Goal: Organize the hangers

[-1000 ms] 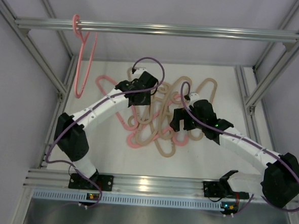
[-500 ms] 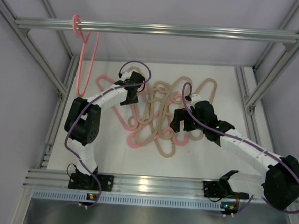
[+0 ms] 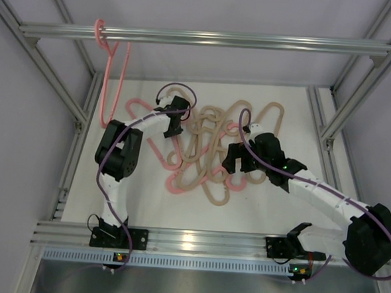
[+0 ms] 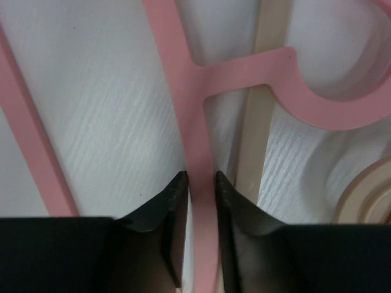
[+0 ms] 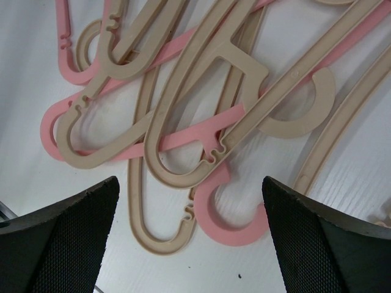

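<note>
A pile of pink and beige hangers (image 3: 209, 144) lies tangled on the white table. One pink hanger (image 3: 111, 75) hangs from the silver bar (image 3: 255, 41) at the top left. My left gripper (image 3: 173, 122) is down at the pile's left edge. In the left wrist view its fingers (image 4: 201, 178) press on the straight bar of a pink hanger (image 4: 194, 110) just below its hook, with a beige hanger (image 4: 259, 116) beside it. My right gripper (image 3: 238, 164) hovers open over the pile's right part. Between its fingertips (image 5: 190, 183) lie a pink hook (image 5: 235, 231) and beige hangers (image 5: 183, 79).
Aluminium frame posts (image 3: 347, 103) stand on both sides of the table and a rail (image 3: 196, 239) runs along the near edge. The left arm's elbow (image 3: 118, 158) is folded up close to the left post.
My left arm has folded its elbow back and drawn its gripper left to the pile's edge, its jaws narrowing onto the pink hanger's bar. The right arm has stayed put.
</note>
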{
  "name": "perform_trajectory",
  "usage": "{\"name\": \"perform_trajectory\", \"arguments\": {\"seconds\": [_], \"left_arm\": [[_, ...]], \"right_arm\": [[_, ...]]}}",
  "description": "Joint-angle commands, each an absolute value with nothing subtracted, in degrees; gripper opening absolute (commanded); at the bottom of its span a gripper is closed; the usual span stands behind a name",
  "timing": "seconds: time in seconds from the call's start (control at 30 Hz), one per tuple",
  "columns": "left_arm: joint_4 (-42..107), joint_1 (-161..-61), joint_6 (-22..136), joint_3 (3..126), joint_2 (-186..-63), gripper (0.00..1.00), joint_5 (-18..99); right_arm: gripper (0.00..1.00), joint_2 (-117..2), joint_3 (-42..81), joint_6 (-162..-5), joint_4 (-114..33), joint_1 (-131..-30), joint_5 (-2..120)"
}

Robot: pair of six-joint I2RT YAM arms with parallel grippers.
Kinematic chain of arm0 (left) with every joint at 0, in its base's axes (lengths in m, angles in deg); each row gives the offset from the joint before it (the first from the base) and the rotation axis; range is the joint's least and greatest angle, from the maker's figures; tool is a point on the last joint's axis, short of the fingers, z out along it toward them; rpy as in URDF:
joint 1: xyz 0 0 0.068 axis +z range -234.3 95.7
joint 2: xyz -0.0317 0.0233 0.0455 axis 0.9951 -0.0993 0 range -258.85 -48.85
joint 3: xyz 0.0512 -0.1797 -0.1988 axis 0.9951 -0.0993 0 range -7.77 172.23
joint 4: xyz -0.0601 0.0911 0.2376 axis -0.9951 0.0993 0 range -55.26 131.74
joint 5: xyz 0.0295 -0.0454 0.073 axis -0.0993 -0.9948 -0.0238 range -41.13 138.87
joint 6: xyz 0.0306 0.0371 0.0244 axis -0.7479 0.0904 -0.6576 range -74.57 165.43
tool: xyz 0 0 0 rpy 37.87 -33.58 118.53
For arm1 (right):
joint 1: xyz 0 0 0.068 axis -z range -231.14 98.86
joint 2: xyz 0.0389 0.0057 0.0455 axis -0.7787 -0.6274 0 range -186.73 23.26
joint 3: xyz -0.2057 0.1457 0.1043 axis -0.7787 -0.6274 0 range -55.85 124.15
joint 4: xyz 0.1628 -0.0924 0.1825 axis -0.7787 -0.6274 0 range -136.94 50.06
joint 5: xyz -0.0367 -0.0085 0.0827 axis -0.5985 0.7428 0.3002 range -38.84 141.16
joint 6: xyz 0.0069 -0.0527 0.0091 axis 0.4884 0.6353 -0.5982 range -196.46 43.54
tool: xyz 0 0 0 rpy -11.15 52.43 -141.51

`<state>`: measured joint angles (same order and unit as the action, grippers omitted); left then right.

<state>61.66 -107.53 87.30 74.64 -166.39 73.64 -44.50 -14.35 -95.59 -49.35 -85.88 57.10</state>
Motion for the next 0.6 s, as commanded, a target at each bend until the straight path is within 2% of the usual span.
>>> {"name": "perform_trajectory", "arguments": {"seconds": [0.0,0.13,0.4,0.57], "left_arm": [[60.76,-107.07,88.06,73.62,-168.47,0.19,72.43],[60.76,-107.07,87.36,71.69,-166.46,0.0,72.51],[61.02,-107.07,83.4,67.47,-151.45,0.0,76.11],[61.11,-107.33,80.42,67.46,-145.54,0.0,68.05]], "right_arm": [[0.96,-42.74,-14.37,-95.35,-46.1,-85.86,57.4],[0.96,-43.09,-14.01,-95.35,-46.01,-85.86,57.58],[0.96,-42.48,-14.28,-95.09,-45.57,-85.86,57.49],[0.96,-40.64,-13.92,-95.0,-45.57,-85.86,57.23]]}}
